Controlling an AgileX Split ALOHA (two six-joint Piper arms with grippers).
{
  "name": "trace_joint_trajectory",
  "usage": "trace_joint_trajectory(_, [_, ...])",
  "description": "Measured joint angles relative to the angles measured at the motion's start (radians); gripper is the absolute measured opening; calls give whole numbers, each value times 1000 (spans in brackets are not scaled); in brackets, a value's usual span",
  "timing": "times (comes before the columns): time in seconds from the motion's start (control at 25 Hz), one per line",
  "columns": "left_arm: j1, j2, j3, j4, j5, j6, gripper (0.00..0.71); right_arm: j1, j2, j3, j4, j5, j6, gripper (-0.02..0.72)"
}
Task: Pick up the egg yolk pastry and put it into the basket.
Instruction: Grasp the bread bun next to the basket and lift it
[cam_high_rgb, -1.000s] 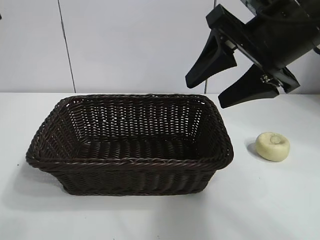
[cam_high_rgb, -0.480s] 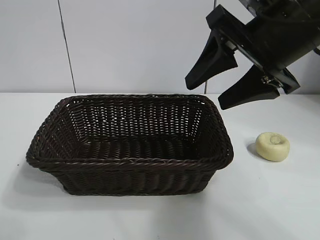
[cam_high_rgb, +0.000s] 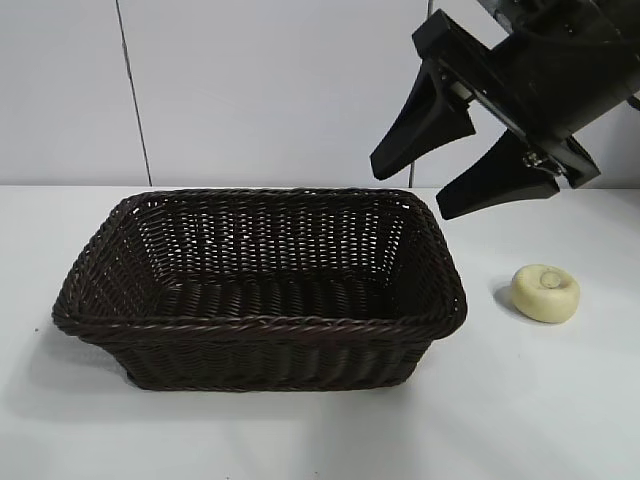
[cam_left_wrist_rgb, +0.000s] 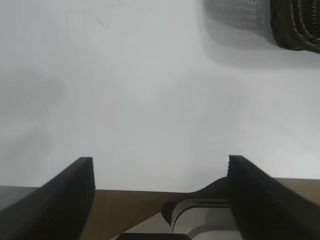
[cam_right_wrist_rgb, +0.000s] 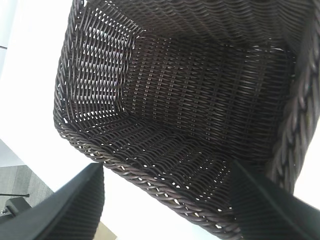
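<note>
Left claw (cam_left_wrist_rgb: 161, 192): seen only in its own wrist view, jaws spread wide with nothing between them, over bare white desk (cam_left_wrist_rgb: 140, 100) at the desk's edge; a corner of the basket (cam_left_wrist_rgb: 297, 25) shows well apart from it.

Centre of exterior view: dark brown woven wicker basket (cam_high_rgb: 260, 290) sits on the desk, nothing inside.

Right of basket: egg yolk pastry (cam_high_rgb: 545, 292), pale yellow, dimple up, lies on the desk just beside the basket's right end, not touching.

Right claw (cam_high_rgb: 440, 165): hangs above the basket's far right corner, angled down, jaws wide, gripping nothing; pastry lies below and to its right.
</note>
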Motion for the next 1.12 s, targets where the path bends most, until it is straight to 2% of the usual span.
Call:
trace_joint_trajectory(0.16, [0,-86,80,0,-28,0,535,0,0,0,-2,0,1,508])
trace_joint_trajectory(0.52, [0,-107,83,0,-38,0,535,0,0,0,-3,1,3,508])
trace_joint_trajectory(0.72, [0,-134,83,0,-41,0,535,0,0,0,-3,21,28,508])
trace_joint_trajectory(1.12, [0,-504,83,0,-36,0,535,0,0,0,-17,30,72,508])
